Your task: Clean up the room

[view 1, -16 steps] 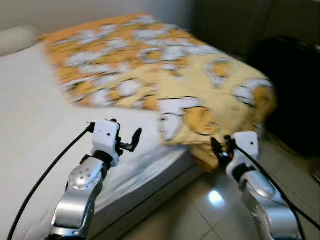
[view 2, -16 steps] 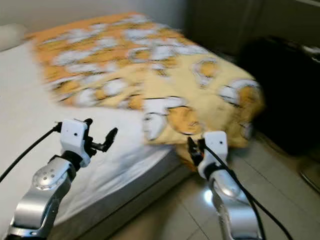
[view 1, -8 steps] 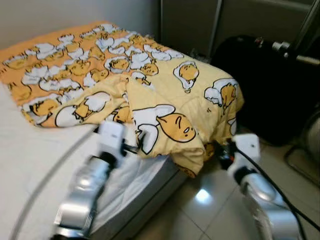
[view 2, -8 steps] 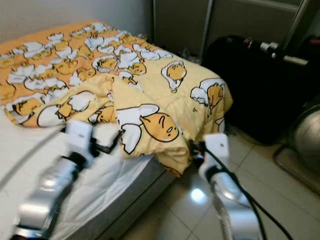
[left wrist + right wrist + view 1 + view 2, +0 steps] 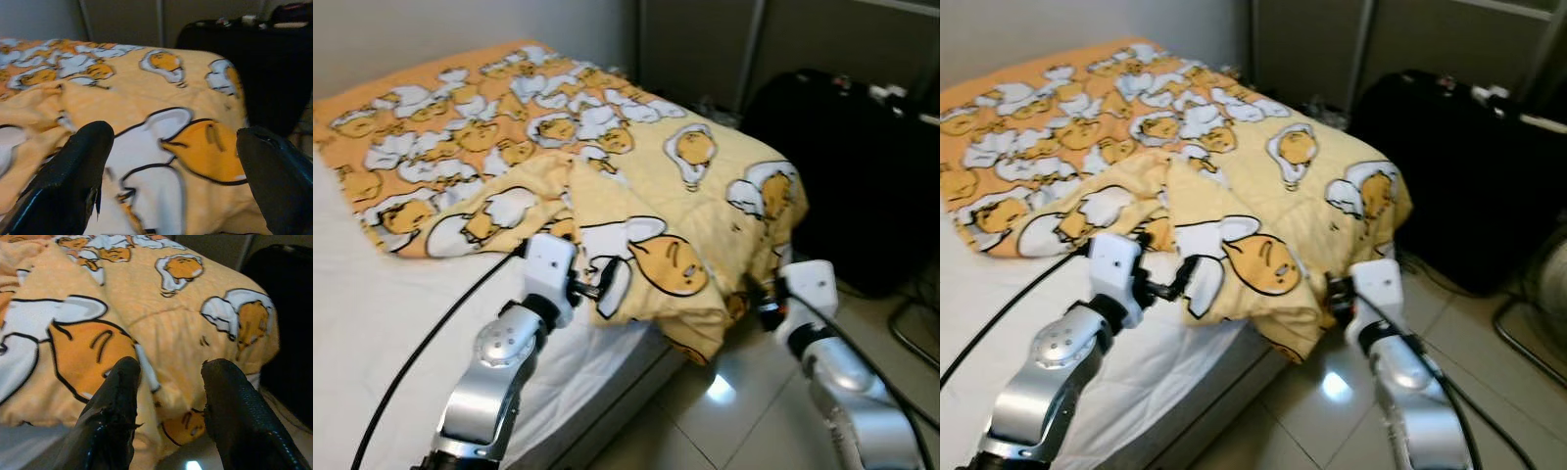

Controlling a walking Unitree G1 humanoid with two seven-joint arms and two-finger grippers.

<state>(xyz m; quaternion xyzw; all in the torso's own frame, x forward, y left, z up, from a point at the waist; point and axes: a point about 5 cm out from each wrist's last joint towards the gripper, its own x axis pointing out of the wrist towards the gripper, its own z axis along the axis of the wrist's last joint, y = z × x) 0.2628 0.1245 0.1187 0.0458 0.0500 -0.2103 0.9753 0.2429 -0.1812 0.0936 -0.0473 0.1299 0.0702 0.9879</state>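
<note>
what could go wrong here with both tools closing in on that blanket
The blanket is bunched and folded at the bed corner, so the open left tool may pinch only one layer. The open right tool is at the overhanging edge; pulling there could drag the blanket onto the floor.

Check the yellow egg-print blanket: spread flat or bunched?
Bunched: the yellow egg-print blanket is folded over itself near the white mattress corner, one edge hanging off.
</note>
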